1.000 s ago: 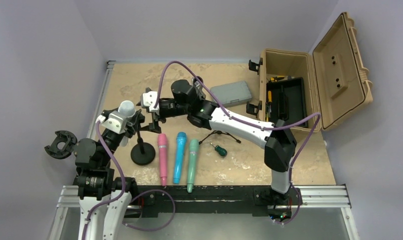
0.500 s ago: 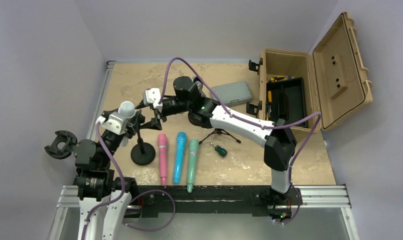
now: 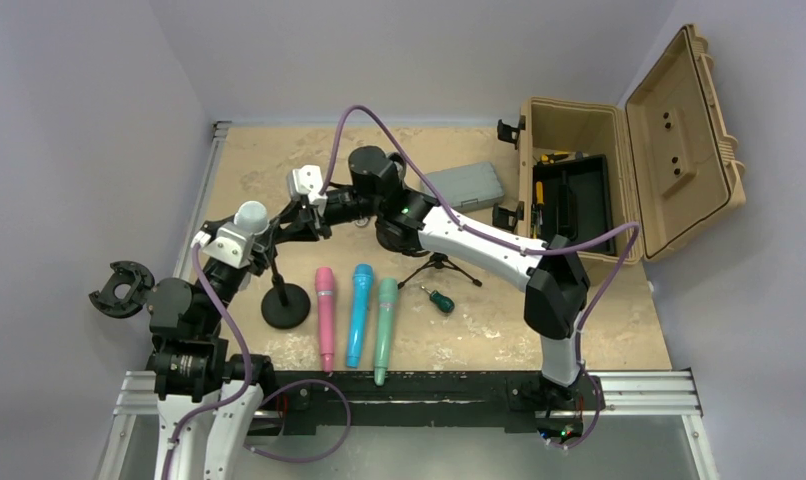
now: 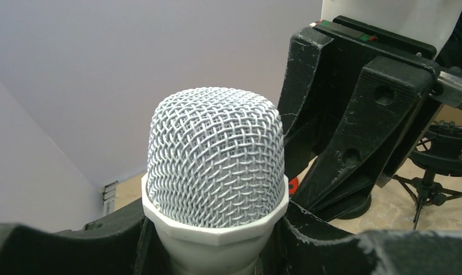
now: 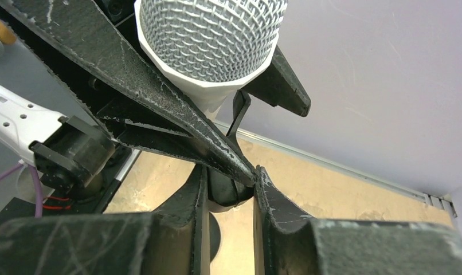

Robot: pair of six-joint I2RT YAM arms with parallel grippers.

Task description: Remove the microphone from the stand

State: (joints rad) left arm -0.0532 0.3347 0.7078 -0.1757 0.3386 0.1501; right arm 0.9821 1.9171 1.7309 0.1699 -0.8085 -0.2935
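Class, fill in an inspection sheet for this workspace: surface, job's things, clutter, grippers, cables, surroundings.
Surface: beige tabletop.
Job's things: white microphone seated in black stand.
Clutter: pink microphone, blue microphone, green microphone side by side; tripod; screwdriver; grey case; open toolbox.
Grippers: left gripper jaws around the microphone; right gripper jaws shut on the stand beneath it.
Cables: purple cable along each arm.
Surroundings: lilac walls.
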